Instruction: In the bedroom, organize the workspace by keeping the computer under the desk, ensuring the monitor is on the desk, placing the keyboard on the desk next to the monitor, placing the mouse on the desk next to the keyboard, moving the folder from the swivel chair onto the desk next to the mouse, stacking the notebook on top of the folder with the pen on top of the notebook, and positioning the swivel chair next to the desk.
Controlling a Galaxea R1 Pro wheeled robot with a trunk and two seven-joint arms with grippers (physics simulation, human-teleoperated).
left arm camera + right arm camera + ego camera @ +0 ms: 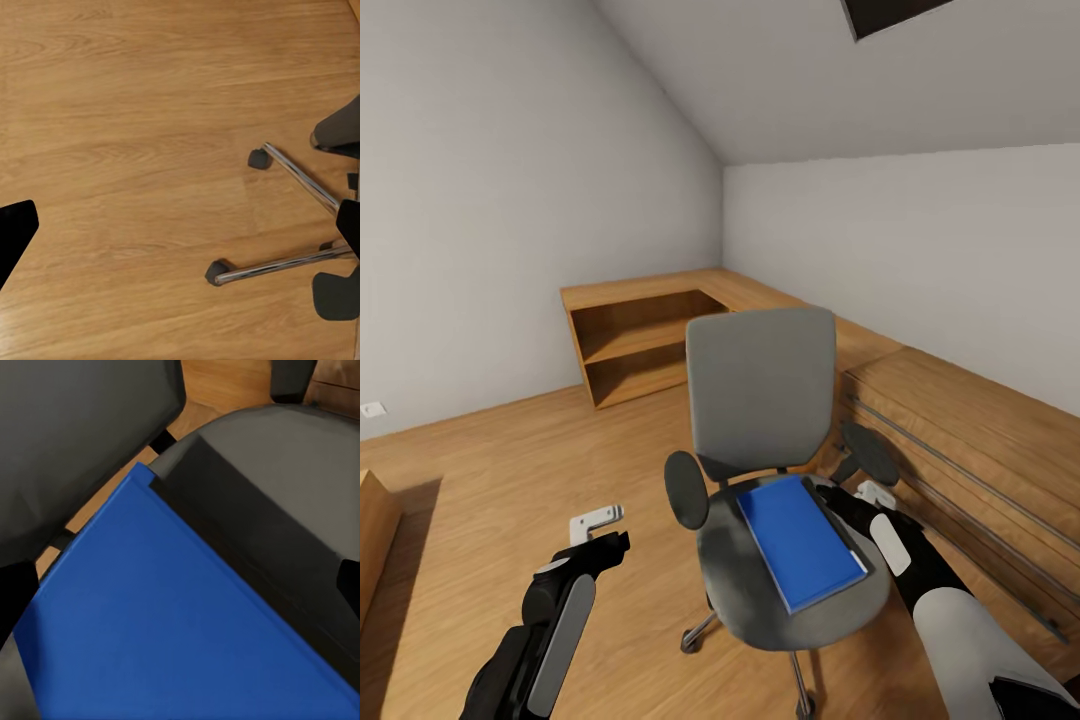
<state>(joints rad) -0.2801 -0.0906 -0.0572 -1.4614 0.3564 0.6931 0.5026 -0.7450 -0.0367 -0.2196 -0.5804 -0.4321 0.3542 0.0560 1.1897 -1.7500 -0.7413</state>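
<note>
Folder [800, 540]: one bright-blue flat rectangle lying on the seat of the one swivel chair [762, 385], with one corner reaching towards the backrest and its long edge running diagonally across the seat. In the right wrist view the folder [172, 622] is seen close up, its corner just short of the gap between seat and backrest. The chair has one grey backrest and two black armrests, one on each side of the seat; in the left wrist view two chrome legs of the chair [292, 217] end in dark casters on the wooden floor [135, 112].

Right gripper [838, 495]: just beside the folder's right edge, above the seat, near the chair's right armrest. Its fingers stand spread, with the folder's surface between them and nothing clamped.

Left gripper [600, 530]: to the left of the chair, well apart from the seat, above bare floor. Its fingers are spread and hold nothing.

Behind the chair, one low wooden shelf unit [630, 345] runs along the wall; to the chair's right stands one light wooden dresser [980, 450] with long bar handles.
</note>
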